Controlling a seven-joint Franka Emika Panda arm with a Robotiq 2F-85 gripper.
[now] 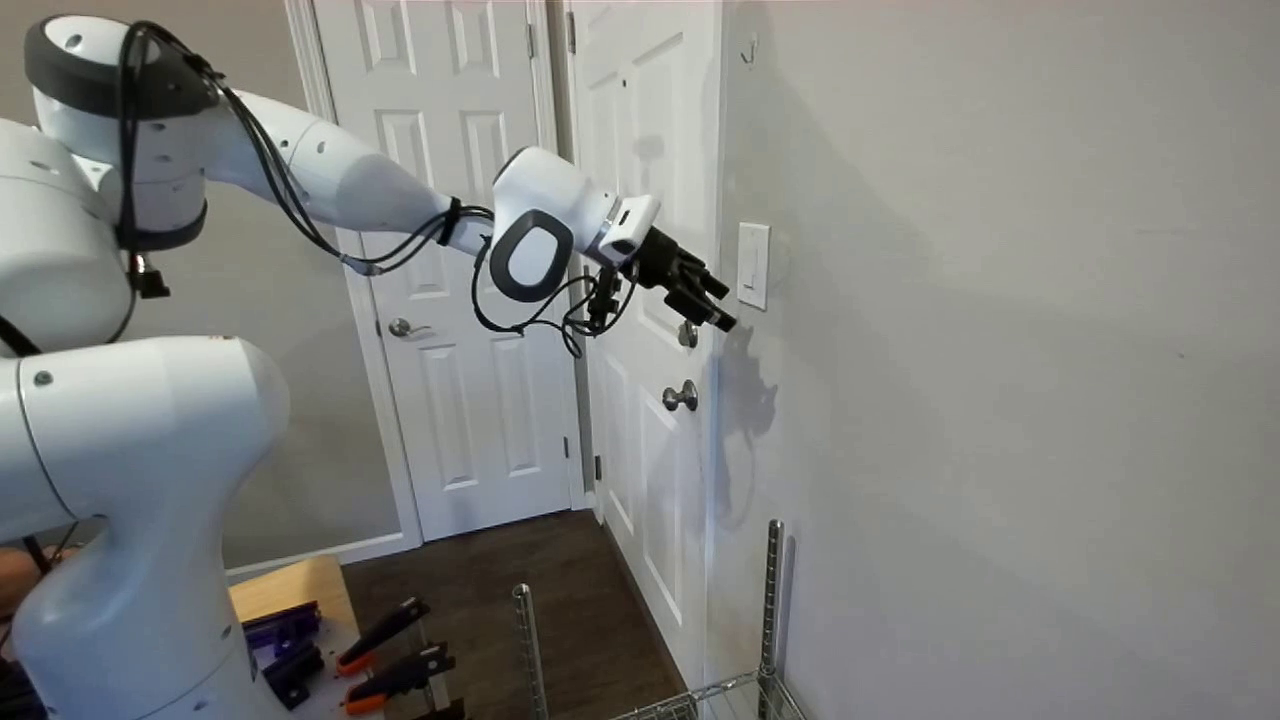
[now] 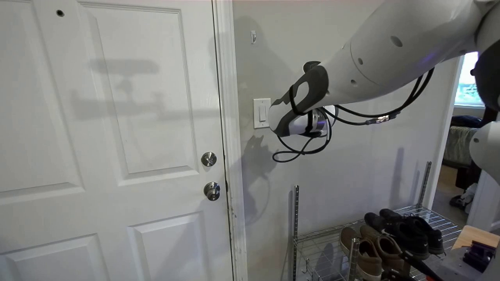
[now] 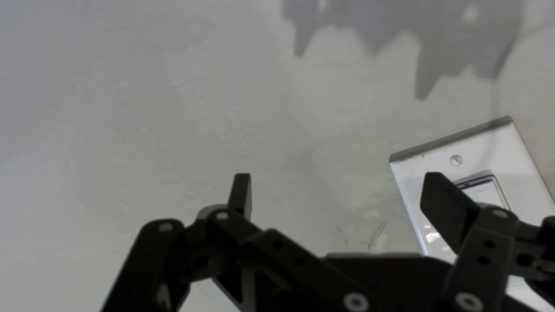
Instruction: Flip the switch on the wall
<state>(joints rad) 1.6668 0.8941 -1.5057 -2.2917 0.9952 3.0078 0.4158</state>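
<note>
The switch, a white upright plate with a flat rocker, is on the light-gray wall in both exterior views (image 1: 753,266) (image 2: 261,113). The wall (image 1: 1000,300) also fills most of the wrist view (image 3: 130,130). My black gripper (image 1: 724,306) is beside the plate's lower part in an exterior view; I cannot tell whether it touches the wall. In the wrist view my gripper (image 3: 338,177) is open and empty, fingers wide apart. The switch plate (image 3: 485,151) lies at the right there, with the right finger covering part of its rocker. The arm hides my gripper in an exterior view.
A white door (image 2: 148,117) with a door knob (image 2: 212,191) stands beside the switch. A small hook (image 2: 253,37) is on the wall above. A wire rack (image 2: 320,249) with upright posts and several shoes (image 2: 414,234) stands below. Clamps (image 1: 400,675) lie near the arm's base.
</note>
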